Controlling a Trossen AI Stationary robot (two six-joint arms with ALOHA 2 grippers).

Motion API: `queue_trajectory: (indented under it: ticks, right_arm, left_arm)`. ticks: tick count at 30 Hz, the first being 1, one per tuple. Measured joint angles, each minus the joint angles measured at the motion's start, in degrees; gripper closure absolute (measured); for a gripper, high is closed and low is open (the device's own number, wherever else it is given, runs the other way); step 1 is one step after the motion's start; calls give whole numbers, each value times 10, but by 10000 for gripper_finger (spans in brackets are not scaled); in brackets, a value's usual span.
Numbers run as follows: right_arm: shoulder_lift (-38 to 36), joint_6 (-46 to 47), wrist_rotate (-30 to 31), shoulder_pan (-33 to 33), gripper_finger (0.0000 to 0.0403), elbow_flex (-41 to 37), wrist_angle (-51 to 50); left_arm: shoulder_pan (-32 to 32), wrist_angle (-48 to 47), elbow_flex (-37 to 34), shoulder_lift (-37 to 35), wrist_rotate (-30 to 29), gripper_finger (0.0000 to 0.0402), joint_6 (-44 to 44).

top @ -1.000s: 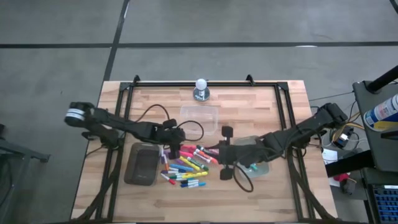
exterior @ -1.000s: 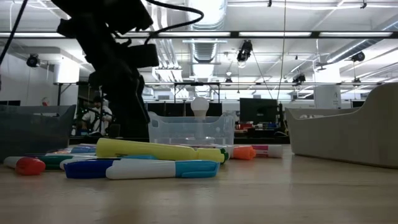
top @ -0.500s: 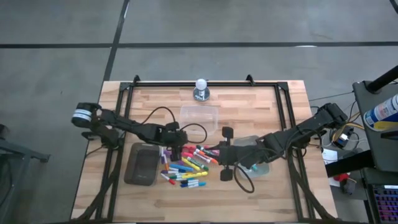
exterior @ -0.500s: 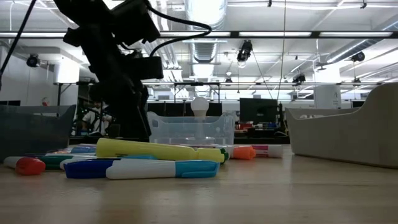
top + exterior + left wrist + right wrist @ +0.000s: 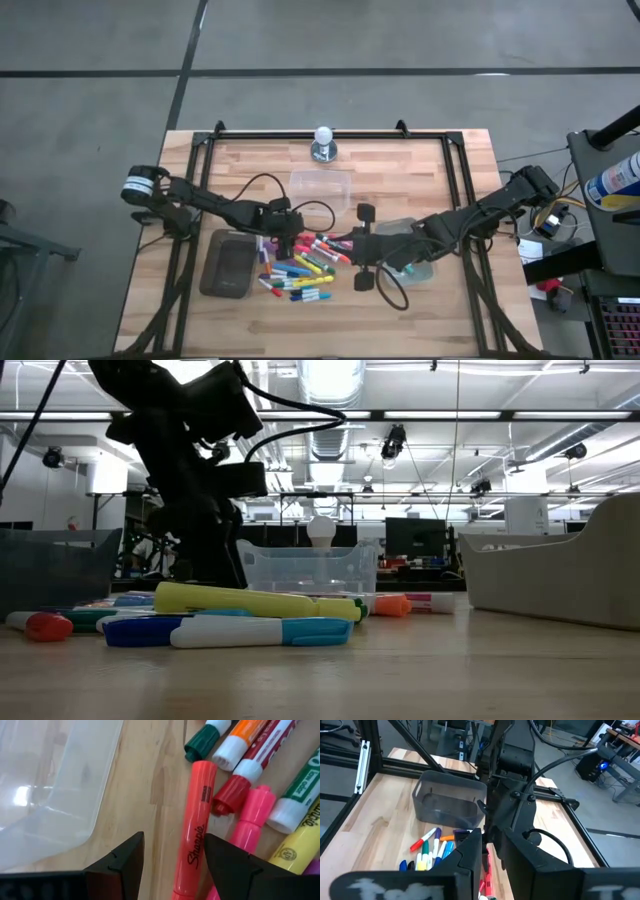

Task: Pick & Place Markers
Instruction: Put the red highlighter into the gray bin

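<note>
Left gripper [image 5: 172,865] sits low over the markers [image 5: 300,268] heaped mid-table — fingers spread, straddling a coral-red Sharpie [image 5: 194,825], likely lined up for a pinch. Right gripper [image 5: 362,245] waits beside the pile; its fingers appear nearly closed, empty. Wooden tabletop [image 5: 400,310] — open lab room behind, ceiling strip lights.

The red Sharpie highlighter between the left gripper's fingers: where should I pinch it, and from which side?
Grip the red Sharpie highlighter at mid-barrel, around the printed logo, coming straight down from above. It lies flat on the table, with bare wood on the clear tub side and the pink marker close on the other. The open left gripper already straddles it, probably with just enough room.
</note>
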Motion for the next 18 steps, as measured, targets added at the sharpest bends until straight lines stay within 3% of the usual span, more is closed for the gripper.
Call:
queue_trajectory:
  ticks: [18]
  right_arm:
    - [10, -5, 1, 0, 335, 0, 6]
  left_arm:
    - [0, -7, -14, 0, 35, 213, -14]
